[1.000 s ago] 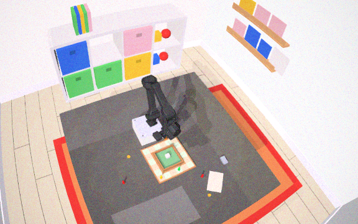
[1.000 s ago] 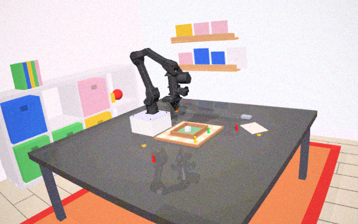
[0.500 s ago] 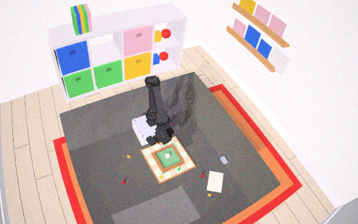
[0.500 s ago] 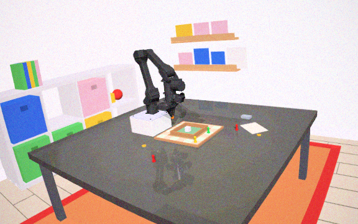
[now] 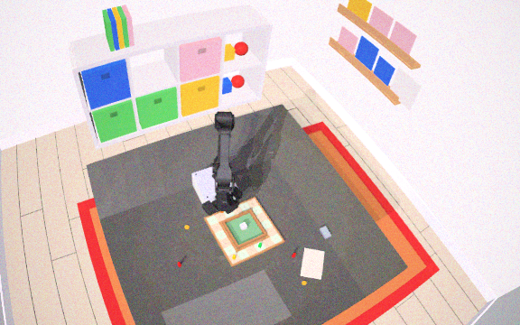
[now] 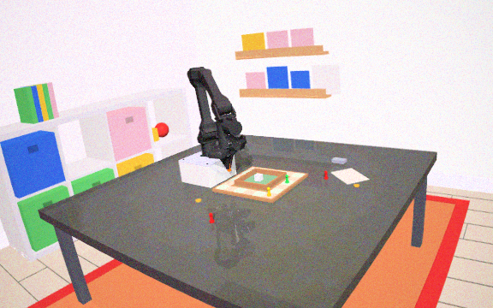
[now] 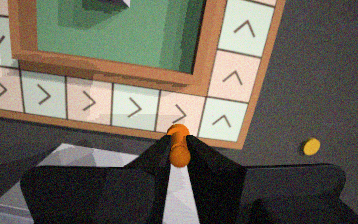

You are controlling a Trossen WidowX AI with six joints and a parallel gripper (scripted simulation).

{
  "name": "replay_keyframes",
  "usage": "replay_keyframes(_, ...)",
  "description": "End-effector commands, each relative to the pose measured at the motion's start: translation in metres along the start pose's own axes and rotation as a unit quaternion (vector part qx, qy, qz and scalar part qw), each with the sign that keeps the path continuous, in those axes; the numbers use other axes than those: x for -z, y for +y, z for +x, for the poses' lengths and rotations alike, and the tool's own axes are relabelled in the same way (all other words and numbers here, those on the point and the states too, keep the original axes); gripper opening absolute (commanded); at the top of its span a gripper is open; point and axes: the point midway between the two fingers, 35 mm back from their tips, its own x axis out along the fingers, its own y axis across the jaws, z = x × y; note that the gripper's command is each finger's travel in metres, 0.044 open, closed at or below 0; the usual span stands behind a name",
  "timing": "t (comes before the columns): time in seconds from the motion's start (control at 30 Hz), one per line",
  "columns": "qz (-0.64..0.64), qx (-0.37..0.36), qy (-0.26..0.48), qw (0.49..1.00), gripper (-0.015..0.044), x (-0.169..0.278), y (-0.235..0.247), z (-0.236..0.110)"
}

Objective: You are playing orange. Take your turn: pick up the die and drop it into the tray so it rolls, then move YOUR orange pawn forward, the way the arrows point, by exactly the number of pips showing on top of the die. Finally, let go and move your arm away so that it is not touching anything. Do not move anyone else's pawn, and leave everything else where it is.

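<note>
Between my gripper's [image 7: 179,150] fingertips sits the orange pawn [image 7: 179,145], pinched nearly shut, hanging over the track square just ahead. I'd lower straight, seat its base flat, then release.
</note>
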Motion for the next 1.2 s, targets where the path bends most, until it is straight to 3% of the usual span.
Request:
replay_keyframes(0.0,-0.002,-0.002,0.0,1.0,0.0,0.004,-0.004,0.004)
replay_keyframes(0.4,-0.002,-0.002,0.0,1.0,0.0,0.004,-0.004,0.039)
replay_keyframes(0.93,-0.002,-0.002,0.0,1.0,0.0,0.004,-0.004,0.056)
replay_keyframes(1.17,-0.002,0.0,0.0,1.0,0.0184,0.004,-0.005,0.053)
